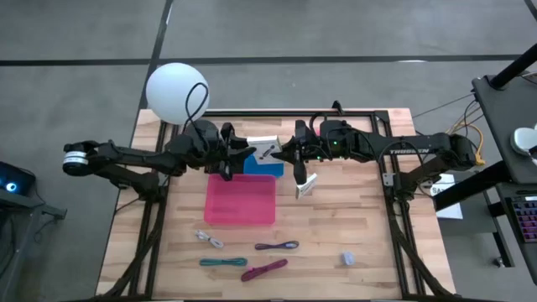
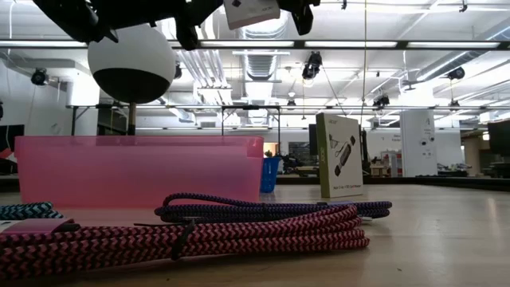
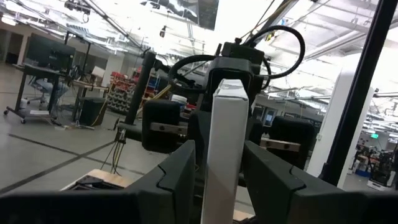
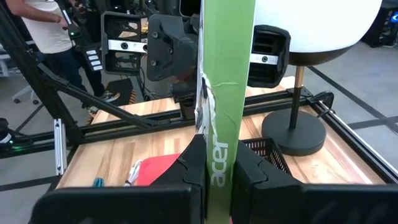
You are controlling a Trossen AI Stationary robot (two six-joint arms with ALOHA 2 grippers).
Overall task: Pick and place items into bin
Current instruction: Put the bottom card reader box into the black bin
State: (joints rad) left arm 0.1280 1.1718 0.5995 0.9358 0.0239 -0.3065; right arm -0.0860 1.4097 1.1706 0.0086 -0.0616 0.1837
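Observation:
A flat white-and-green box (image 1: 264,149) hangs in the air over the table's far middle, between my two grippers; it also shows at the top of the low view (image 2: 251,12). My right gripper (image 4: 221,168) is shut on it from the right. My left gripper (image 3: 221,163) is open, with one finger on either side of the box's white narrow side (image 3: 224,124) and a narrow gap at each. The pink bin (image 1: 241,200) stands just nearer than the grippers. A second box (image 1: 306,184) stands on end to the right of the bin. Several cords (image 1: 277,246) and a grey-blue lump (image 1: 347,257) lie near the front edge. My right gripper pinches the box between its two fingers, across its two broad faces beside the green narrow side marked "acer" (image 4: 225,149). The fingers come level from the table's right. The box is lifted clear of the table and stands on edge in the hold.
A white globe lamp (image 1: 176,91) stands at the far left corner. A blue container (image 1: 260,165) sits just behind the pink bin. The cords lie coiled in front of the low camera (image 2: 239,227). A person (image 4: 46,25) stands beyond the table.

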